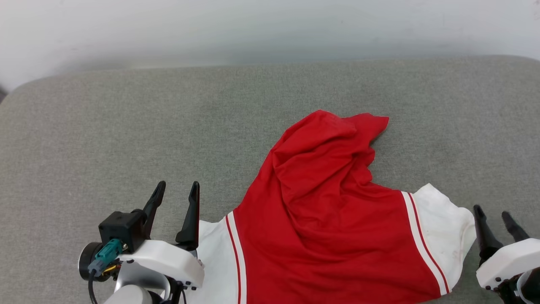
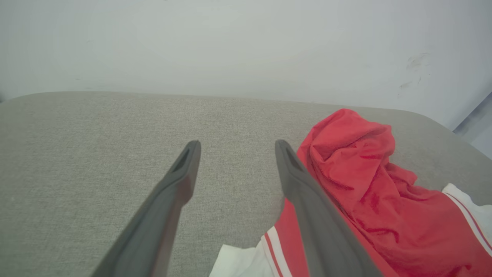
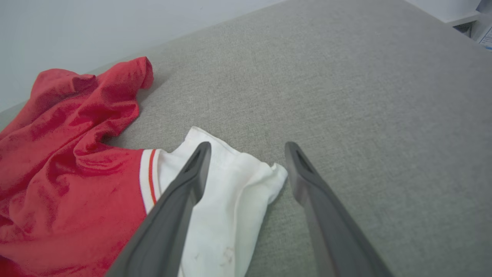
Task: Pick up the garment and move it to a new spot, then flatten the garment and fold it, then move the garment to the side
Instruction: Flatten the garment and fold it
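Note:
The garment (image 1: 329, 211), a red jersey with white short sleeves and red-and-white stripe trim, lies rumpled on the grey surface (image 1: 126, 135), its red body bunched up toward the far side; no letters or number show. My left gripper (image 1: 177, 189) is open beside the left white sleeve (image 1: 213, 253), holding nothing; the garment (image 2: 365, 192) lies to the right of its fingers (image 2: 184, 181). Over the outer edge of the right white sleeve (image 3: 230, 192), my right gripper (image 1: 493, 213) hovers open and empty, and the garment (image 3: 69, 154) spreads to its left.
The grey fabric surface (image 3: 365, 96) stretches wide to the left, right and far side of the garment. A pale wall (image 1: 270, 29) runs behind its far rounded edge. Some pale objects (image 3: 476, 19) sit beyond the surface's corner in the right wrist view.

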Motion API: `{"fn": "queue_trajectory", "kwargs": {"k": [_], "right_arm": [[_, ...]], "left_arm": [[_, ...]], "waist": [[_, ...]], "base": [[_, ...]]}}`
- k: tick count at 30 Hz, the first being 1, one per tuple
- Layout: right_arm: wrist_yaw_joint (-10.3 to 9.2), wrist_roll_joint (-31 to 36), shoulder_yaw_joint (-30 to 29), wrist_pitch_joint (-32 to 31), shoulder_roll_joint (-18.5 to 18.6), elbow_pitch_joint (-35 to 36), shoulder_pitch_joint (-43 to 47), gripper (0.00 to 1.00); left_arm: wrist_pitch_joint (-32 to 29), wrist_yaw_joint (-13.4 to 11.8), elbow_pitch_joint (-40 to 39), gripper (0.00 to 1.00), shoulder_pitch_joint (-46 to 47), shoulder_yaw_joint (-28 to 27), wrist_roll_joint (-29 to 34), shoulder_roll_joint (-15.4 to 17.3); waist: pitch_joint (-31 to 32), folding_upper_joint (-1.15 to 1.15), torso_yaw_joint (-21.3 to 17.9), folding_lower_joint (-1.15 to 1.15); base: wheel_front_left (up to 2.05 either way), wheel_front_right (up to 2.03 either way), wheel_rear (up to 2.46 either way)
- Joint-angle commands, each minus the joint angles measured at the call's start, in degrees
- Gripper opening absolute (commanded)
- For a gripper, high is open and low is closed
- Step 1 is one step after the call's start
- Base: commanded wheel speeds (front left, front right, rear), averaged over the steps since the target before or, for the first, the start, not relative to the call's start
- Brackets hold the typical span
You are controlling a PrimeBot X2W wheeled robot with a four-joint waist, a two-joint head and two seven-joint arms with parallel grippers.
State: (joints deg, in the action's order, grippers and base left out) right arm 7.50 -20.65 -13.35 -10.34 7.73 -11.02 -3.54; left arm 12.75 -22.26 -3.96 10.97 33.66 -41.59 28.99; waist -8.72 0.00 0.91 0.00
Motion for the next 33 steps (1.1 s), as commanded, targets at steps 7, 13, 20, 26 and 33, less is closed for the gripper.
{"fn": "queue_trajectory", "kwargs": {"k": [7,13,20,26,33], "right_arm": [[-0.02,6.01,1.85,8.98,-1.19,5.2,1.8,1.0],[-0.02,9.14,8.31,9.06,-2.05,11.67,4.66,1.0],[-0.02,10.33,12.77,6.66,-3.17,18.94,10.08,1.0],[-0.02,9.27,14.51,5.37,-4.05,22.09,12.24,1.0],[-0.02,8.44,15.52,5.74,-4.59,22.15,10.81,1.0]], "left_arm": [[0.01,-1.14,0.23,1.0,-2.86,-0.68,-0.95,0.86],[-3.52,-2.44,-0.12,1.0,-5.53,-0.61,-2.51,2.93],[-14.69,-2.25,-4.0,1.0,-8.34,0.11,-6.7,9.22],[-26.38,-1.85,-7.43,1.0,-9.45,2.49,-9.52,15.41],[-35.05,0.75,-5.45,1.0,-8.18,5.82,-11.7,17.7]], "waist": [[3.2,0.0,0.33,0.0],[5.76,0.0,-0.13,0.0],[7.49,0.0,-0.88,0.0],[6.67,0.0,-2.62,0.0],[3.58,0.0,-4.84,0.0]], "base": [[0.0,0.0,0.0],[0.0,0.0,0.0],[0.0,0.0,0.0],[0.0,0.0,0.0],[0.0,0.0,0.0]]}}
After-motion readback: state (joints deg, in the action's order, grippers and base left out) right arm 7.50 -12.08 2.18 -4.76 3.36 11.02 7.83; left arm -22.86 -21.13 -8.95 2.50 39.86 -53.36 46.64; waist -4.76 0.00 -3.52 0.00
